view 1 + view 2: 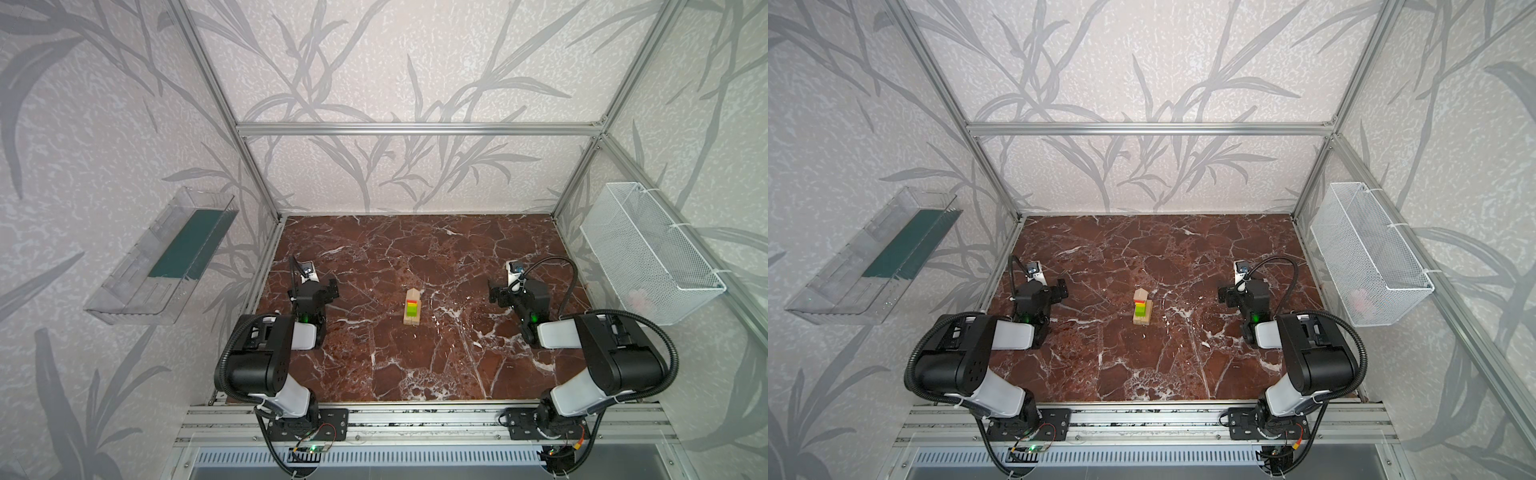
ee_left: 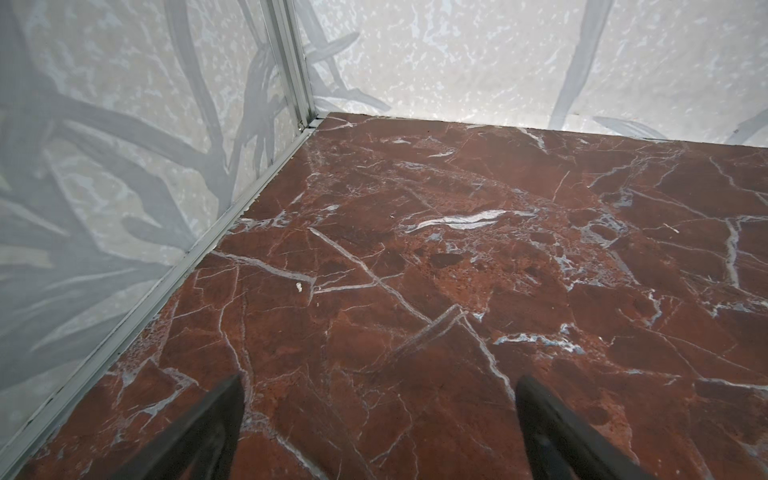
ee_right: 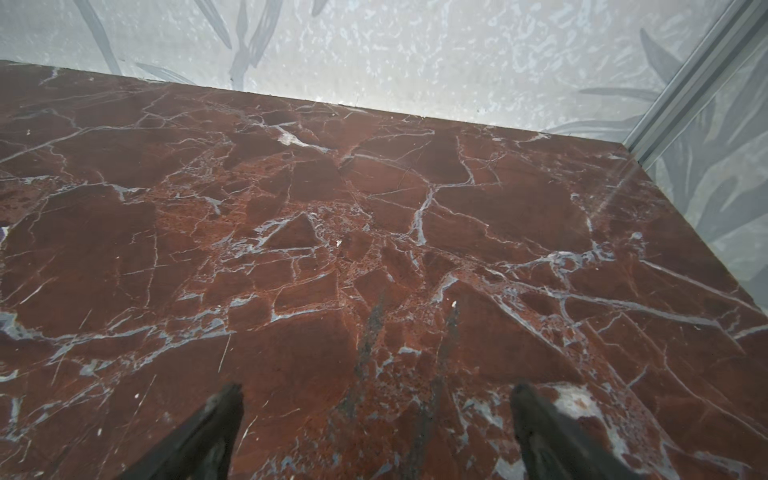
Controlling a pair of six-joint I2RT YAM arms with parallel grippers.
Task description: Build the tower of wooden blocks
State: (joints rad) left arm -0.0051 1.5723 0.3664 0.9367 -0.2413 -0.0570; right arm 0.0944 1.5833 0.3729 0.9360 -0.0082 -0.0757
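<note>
The tower (image 1: 412, 307) (image 1: 1142, 308) stands upright in the middle of the red marble table (image 1: 415, 365). Pale wood planks form its base, with green, yellow and red layers above and a plain wood piece on top. No loose wood blocks show on the table. My left gripper (image 1: 321, 289) (image 1: 1051, 291) sits well to the tower's left, open and holding nothing. My right gripper (image 1: 503, 293) (image 1: 1234, 294) sits well to its right, also open and holding nothing. In the left wrist view the left gripper (image 2: 378, 384) has only bare marble between its fingers. The right wrist view shows the same for the right gripper (image 3: 376, 390). Neither wrist view shows the tower.
A clear plastic tray (image 1: 166, 257) with a dark green bottom hangs on the left wall. On the right wall hangs a white wire basket (image 1: 648, 253). Aluminium frame posts stand at the table's back corners, and a metal rail (image 1: 415, 419) runs along its front edge.
</note>
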